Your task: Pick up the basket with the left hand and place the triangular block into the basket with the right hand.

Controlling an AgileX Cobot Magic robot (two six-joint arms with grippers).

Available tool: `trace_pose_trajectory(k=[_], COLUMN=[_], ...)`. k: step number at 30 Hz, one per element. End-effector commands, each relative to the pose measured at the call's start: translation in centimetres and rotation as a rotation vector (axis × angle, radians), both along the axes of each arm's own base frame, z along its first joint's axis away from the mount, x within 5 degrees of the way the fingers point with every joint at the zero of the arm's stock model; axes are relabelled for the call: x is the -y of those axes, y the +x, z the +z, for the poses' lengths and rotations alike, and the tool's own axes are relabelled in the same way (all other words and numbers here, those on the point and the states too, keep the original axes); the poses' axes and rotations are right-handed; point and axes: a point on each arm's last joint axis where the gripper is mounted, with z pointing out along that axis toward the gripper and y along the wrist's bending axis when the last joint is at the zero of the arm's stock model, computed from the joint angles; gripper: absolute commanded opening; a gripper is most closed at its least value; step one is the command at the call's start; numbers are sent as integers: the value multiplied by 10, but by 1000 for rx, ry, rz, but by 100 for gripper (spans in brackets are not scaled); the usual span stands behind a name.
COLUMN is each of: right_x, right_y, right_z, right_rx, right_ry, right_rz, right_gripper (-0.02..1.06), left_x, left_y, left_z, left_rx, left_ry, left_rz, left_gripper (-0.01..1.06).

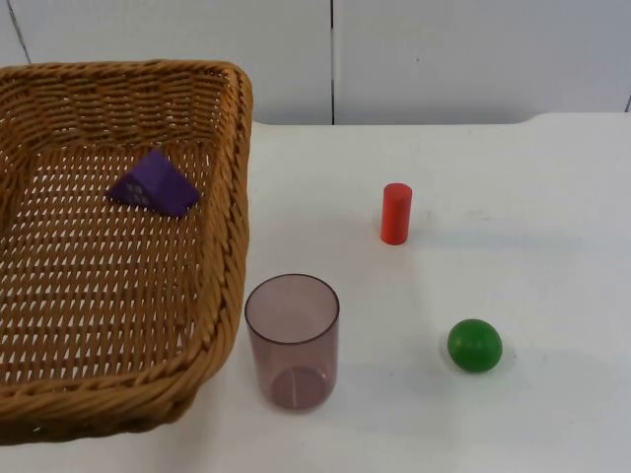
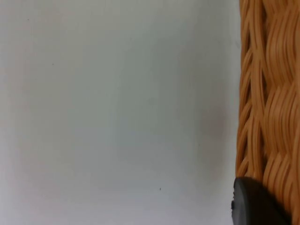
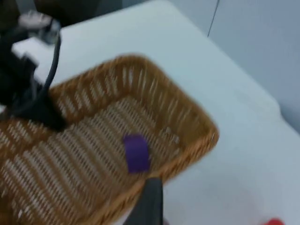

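Note:
The woven wicker basket (image 1: 222,246) takes up the left of the top view. The purple triangular block (image 1: 155,184) lies on its woven floor, toward the far side. In the right wrist view the basket (image 3: 187,112) is seen from above with the block (image 3: 136,153) inside it. My left gripper (image 3: 47,117) is at the basket's left rim, shut on it. In the left wrist view, the left gripper (image 2: 262,204) sits against the wicker rim (image 2: 269,93) above the white table. My right gripper (image 3: 150,204) hangs high above the table, holding nothing.
A clear, purple-tinted cup (image 1: 292,341) stands upright just right of the basket's front corner. A red cylinder (image 1: 395,213) stands at mid-table and a green ball (image 1: 474,345) lies nearer the front right. The grey partition wall closes the back.

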Motion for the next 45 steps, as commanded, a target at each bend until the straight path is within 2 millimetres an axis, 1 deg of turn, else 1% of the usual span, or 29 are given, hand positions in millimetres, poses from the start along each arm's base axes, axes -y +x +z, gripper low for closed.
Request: trace_pose_trajectory(k=[1,2,3,5,6,7,10,11,12,13,16,17,21,23,24,25,28,29,30,32,34,35,38,39,40,41,42,44,45], right_x=[22,22,27,42,48,48,64,70,70,75,83,83,86,86,86,86,86,86,86,86,86,86,86,86,86,86,86,86,86], right_y=[-19,-19,-25,-38,-45,-45,-60,-67,-67,-71,-80,-80,-82,-82,-82,-82,-82,-82,-82,-81,-81,-81,-81,-81,-81,-81,-81,-81,-81], right_z=[-2,-2,-5,-6,-7,-7,-7,-5,-5,-1,6,6,8,8,8,8,9,9,9,10,11,11,12,12,12,12,12,12,12], right_rx=[16,16,12,11,16,16,34,45,45,58,80,80,72,74,74,71,82,83,83,88,89,89,94,94,94,94,94,95,96], right_ry=[104,104,117,146,155,155,175,187,187,201,225,225,248,246,246,248,257,259,259,264,279,279,287,287,287,287,287,288,290], right_rz=[-41,-41,-49,-61,-63,-63,-60,-59,-59,-58,-56,-56,-70,-71,-71,-73,-73,-73,-73,-73,-78,-78,-79,-79,-79,-79,-79,-78,-78], right_gripper=[78,78,78,78,78,78,78,78,78,78,78,78,78,78,78,78,78,78,78,78,78,78,78,78,78,78,78,78,78], left_x=[0,0,0,-2,-4,-4,-10,-14,-14,-15,-19,-19,-7,2,2,6,15,15,15,19,23,23,26,26,25,25,26,25,25], left_y=[4,4,7,17,26,26,61,83,83,96,145,145,207,232,232,244,269,275,275,283,287,287,287,287,287,287,287,287,287], left_z=[5,5,8,15,18,18,18,17,17,16,11,11,-10,-32,-32,-43,-74,-81,-81,-100,-116,-116,-133,-135,-135,-135,-136,-136,-136], left_rx=[31,31,44,53,54,54,39,36,36,38,63,63,78,71,71,66,54,54,54,33,12,12,-13,-13,-10,-10,-9,-8,-7], left_ry=[-31,-31,-29,-33,-35,-35,-58,-76,-76,-93,-127,-127,-124,-120,-120,-120,-117,-114,-114,-116,-111,-111,-81,-61,-34,-34,-19,-17,-16], left_rz=[34,34,37,31,29,29,47,56,56,65,75,75,21,4,4,-8,-23,-27,-27,-34,-45,-45,-66,-77,-90,-90,-99,-94,-91], left_gripper=[0,0,0,0,0,0,0,0,0,0,0,0,0,0,0,0,0,0,0,0,0,0,0,1,6,6,12,30,48])
